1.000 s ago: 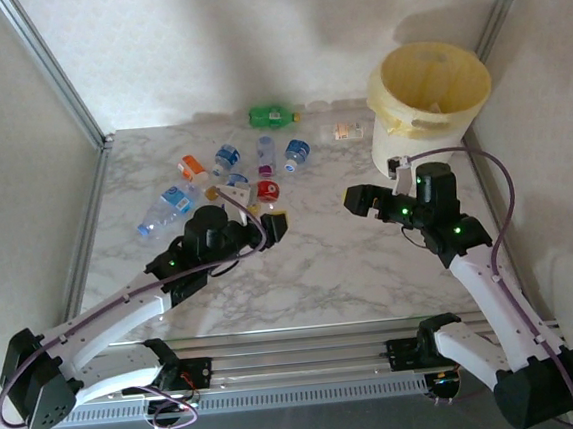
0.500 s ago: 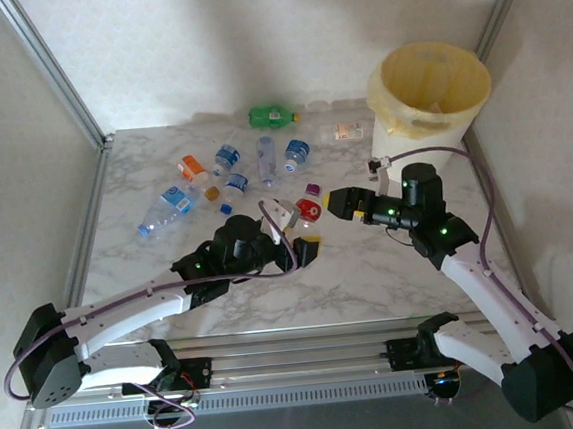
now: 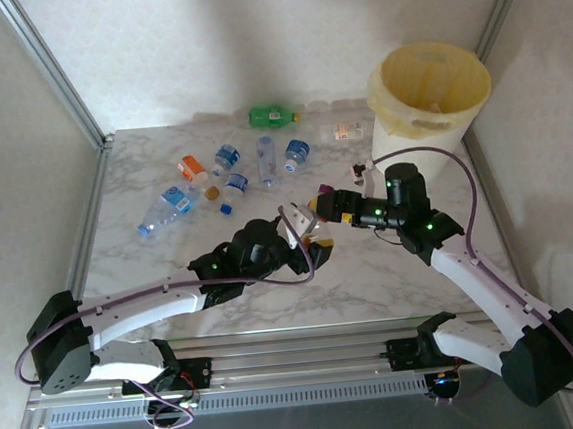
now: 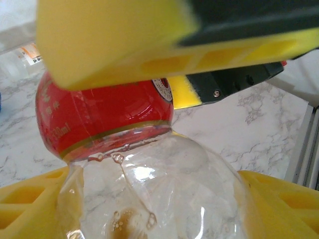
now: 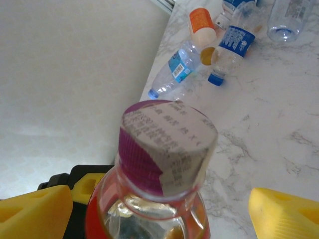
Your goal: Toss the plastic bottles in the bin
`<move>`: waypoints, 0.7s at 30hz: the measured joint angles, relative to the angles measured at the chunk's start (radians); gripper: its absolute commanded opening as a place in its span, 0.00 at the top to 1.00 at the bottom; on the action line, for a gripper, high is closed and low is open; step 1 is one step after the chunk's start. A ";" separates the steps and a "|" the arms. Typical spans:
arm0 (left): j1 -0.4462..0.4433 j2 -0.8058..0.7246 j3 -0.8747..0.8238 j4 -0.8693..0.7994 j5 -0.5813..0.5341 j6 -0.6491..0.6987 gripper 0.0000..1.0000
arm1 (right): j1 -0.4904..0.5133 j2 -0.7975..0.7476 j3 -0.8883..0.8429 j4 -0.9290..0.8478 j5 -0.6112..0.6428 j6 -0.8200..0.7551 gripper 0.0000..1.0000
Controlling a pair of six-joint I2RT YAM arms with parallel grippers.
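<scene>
Tools meet, likely for a handover

Gripping the red bottle (image 5: 167, 144), the left tool (image 3: 307, 237) holds it above the worktop (image 3: 371, 267), left of the bin (image 3: 428, 92), on its near side. The right tool (image 3: 318, 208) gapes astride the cap (image 5: 169, 132); next it should close, then the left let go. Half a second ago the tools were farther apart.

The left arm (image 3: 144, 305) and right arm (image 3: 489, 292) wear white shells with black joints, small green lights, looping purple cables (image 3: 470, 193), and yellow foam-padded jaws.
</scene>
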 measured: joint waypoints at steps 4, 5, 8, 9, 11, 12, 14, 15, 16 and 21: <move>-0.006 0.002 0.000 0.009 -0.013 0.011 0.42 | 0.010 0.020 0.000 0.000 0.003 0.012 0.12; -0.008 0.002 0.000 0.012 -0.015 0.013 0.42 | 0.012 0.021 -0.002 0.001 0.004 0.015 0.13; -0.017 0.002 0.000 0.019 -0.022 0.022 0.43 | 0.016 0.024 -0.004 0.008 0.003 0.027 0.15; -0.020 0.002 0.000 0.019 -0.024 0.023 0.43 | 0.019 0.026 -0.004 0.011 0.003 0.031 0.16; -0.023 0.002 0.000 0.019 -0.027 0.026 0.44 | 0.020 0.026 -0.004 0.018 0.002 0.036 0.19; -0.023 0.003 0.000 0.021 -0.029 0.027 0.44 | 0.022 0.026 -0.004 0.022 0.002 0.040 0.20; -0.024 0.005 0.000 0.021 -0.030 0.030 0.44 | 0.025 0.026 -0.004 0.023 0.002 0.051 0.24; -0.025 0.007 0.000 0.021 -0.032 0.031 0.44 | 0.026 0.027 -0.004 0.023 0.002 0.055 0.26; -0.026 0.009 0.000 0.021 -0.033 0.034 0.44 | 0.027 0.027 -0.004 0.023 0.002 0.059 0.26; -0.029 0.015 0.000 0.021 -0.037 0.045 0.43 | 0.030 0.026 -0.004 0.023 0.000 0.078 0.38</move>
